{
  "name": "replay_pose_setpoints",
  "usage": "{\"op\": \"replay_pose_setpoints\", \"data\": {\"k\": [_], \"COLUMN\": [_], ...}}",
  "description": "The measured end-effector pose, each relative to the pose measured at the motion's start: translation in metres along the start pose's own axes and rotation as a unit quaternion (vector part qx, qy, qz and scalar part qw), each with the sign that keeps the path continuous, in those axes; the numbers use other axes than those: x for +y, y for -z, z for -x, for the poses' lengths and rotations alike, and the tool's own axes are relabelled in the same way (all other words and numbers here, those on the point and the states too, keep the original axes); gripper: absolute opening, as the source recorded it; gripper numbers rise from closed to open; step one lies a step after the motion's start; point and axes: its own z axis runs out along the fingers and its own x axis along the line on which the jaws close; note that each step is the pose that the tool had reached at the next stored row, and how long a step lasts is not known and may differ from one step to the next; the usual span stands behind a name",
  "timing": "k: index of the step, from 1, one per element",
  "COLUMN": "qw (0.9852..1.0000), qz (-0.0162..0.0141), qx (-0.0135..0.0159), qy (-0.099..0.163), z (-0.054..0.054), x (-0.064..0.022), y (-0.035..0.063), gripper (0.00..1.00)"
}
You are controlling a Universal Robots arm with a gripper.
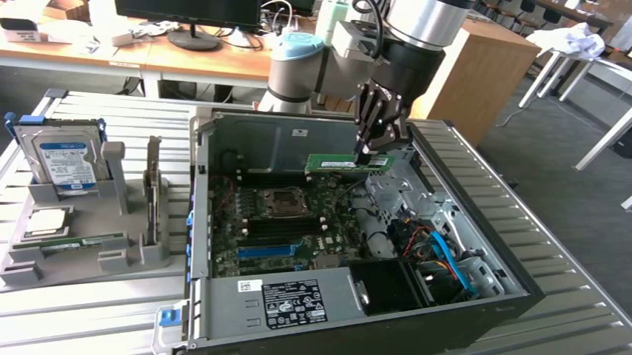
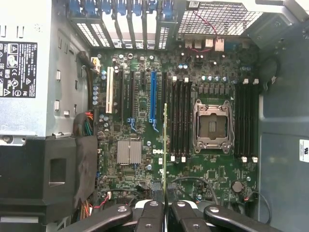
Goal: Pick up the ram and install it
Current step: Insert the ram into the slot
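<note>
The ram (image 1: 348,162) is a narrow green stick, held level above the open computer case (image 1: 203,222). My gripper (image 1: 365,157) is shut on the stick, a little right of its middle in the exterior view, well above the motherboard (image 1: 296,229). In the wrist view the ram (image 2: 165,140) shows edge-on as a thin green line rising from between the black fingers (image 2: 150,215). It hangs beside the bank of long black memory slots (image 2: 181,121), which lie next to the empty processor socket (image 2: 212,126). A second bank of slots (image 2: 245,121) runs along the socket's other side.
A grey holder (image 1: 89,259) stands at the exterior view's left with a hard drive (image 1: 61,163), a square silver chip (image 1: 49,222) and an upright dark card (image 1: 153,185). Inside the case are the labelled power supply (image 1: 291,299), a drive cage and coloured cables (image 1: 445,255).
</note>
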Motion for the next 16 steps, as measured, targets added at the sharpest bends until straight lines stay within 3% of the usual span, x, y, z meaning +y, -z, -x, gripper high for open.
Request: {"op": "replay_pose_setpoints", "data": {"k": [16], "qw": [1.0000], "qz": [0.0000], "qx": [0.0000], "qy": [0.000], "z": [0.0000], "x": [0.0039], "y": [-0.0035], "gripper": [0.13]}}
